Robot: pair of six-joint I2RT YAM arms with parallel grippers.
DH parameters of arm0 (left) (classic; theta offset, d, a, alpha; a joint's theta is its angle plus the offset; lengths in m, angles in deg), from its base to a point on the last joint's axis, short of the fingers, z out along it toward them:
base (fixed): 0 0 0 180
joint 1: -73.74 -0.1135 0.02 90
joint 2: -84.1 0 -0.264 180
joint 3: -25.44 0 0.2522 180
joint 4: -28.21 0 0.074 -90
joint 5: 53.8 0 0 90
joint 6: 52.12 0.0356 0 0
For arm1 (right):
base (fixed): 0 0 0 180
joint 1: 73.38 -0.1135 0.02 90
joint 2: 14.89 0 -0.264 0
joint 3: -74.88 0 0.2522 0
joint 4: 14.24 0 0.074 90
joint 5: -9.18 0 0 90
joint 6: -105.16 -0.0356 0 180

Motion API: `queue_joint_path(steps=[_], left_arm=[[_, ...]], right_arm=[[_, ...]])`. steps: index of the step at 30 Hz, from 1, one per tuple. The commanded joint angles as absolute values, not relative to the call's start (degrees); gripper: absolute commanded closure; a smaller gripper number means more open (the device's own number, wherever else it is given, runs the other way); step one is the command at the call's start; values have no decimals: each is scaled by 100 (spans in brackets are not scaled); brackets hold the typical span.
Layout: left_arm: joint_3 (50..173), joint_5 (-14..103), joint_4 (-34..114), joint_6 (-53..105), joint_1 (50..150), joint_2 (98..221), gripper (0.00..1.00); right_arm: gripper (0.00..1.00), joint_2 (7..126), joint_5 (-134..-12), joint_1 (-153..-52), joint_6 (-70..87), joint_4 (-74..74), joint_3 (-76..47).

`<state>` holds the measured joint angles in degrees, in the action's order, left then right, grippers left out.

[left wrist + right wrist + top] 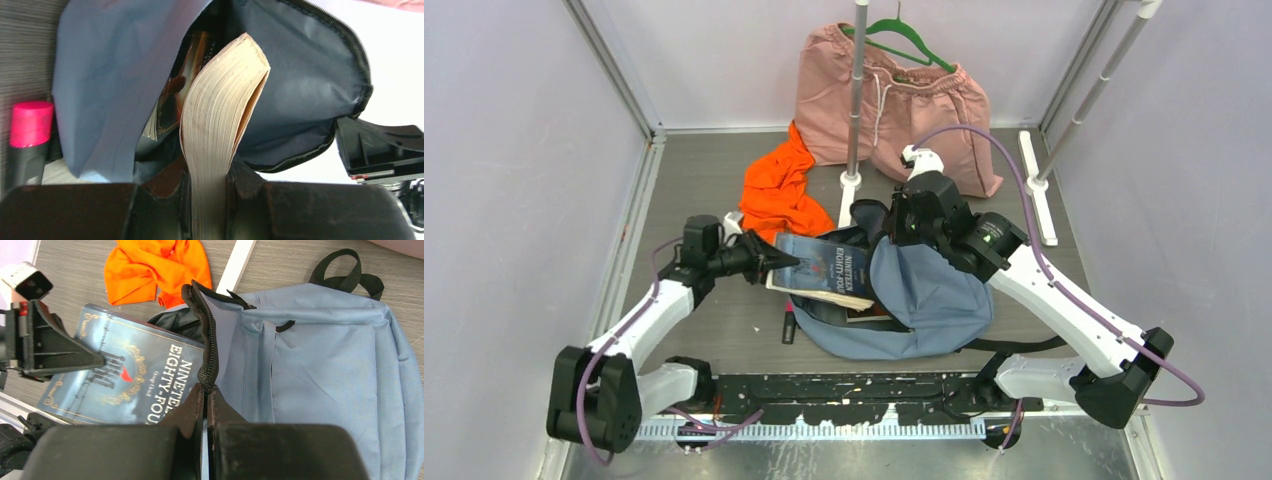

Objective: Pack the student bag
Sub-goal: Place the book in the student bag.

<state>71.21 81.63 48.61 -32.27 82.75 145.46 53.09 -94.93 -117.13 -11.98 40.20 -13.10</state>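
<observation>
Packing step: the left tool (786, 264) clamps a book (832, 268), half inside the bag (929, 295) lying mid-tabletop (704, 180). The right tool (896, 222) pinches the bag's rim (207, 340), holding it open. Next, the book probably needs a deeper push.

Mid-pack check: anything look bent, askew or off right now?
Yes: the book pinched in the left gripper is bowing, its page block curling sideways at the student bag mouth. The right gripper holds that mouth open.
</observation>
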Motion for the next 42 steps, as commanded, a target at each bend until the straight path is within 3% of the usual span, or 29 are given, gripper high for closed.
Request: queue_joint_path(steps=[1, 6, 15, 22, 33, 42], left_arm=[[7423, 7753, 3625, -3556, 8994, 14880, 100], [8164, 6565, 4672, -2822, 9934, 15390, 100], [8524, 5385, 5692, -1756, 10257, 15743, 100], [7929, 5558, 3888, -2560, 10453, 16135, 100], [8375, 5149, 1957, -3618, 11601, 17613, 100], [8677, 4412, 1933, -3513, 12239, 17964, 100]], right_arm=[[99, 5129, -9550, -11680, -1235, 3464, -1349], [99, 5121, -9505, -11682, -1196, 3450, -1350], [99, 5067, -9524, -11683, -1173, 3433, -1331], [99, 5160, -9412, -11681, -1178, 3362, -1328], [99, 5116, -9375, -11682, -1237, 3318, -1301], [99, 5086, -9231, -11679, -1180, 3273, -1291]])
